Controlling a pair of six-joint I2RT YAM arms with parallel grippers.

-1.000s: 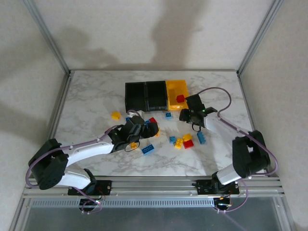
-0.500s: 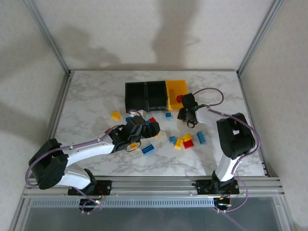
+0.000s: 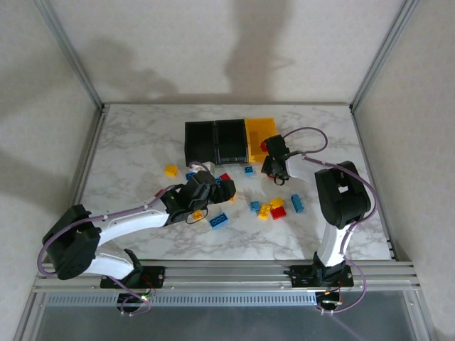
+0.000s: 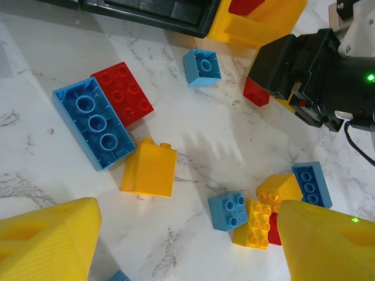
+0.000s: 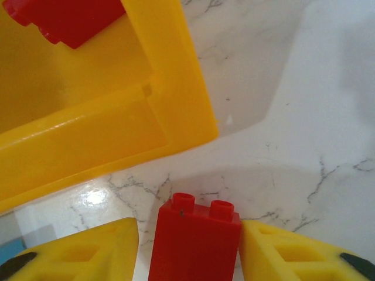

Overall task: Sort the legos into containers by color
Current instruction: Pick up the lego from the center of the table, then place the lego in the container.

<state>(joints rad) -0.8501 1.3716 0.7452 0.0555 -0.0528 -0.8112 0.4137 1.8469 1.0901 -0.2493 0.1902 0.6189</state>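
**Right tool (image 5: 190, 241) at the yellow bin (image 5: 170, 76) closing on a red brick (image 5: 196, 249); drop not yet made.**

The right tool's fingers are closing on the red brick, whose studs point toward the bin. The brick sits on the bench (image 5: 304, 117), just outside the bin's near corner and apart from its wall. A second red brick (image 5: 64, 20) lies inside that bin, so I judge it the red container. To do the step well, carry the brick over the rim and well inside the walls before letting go; a release here would leave it on the bench. The left tool (image 4: 181, 246) stands wide open and empty above loose legos, with a yellow brick (image 4: 149, 170) nearest.
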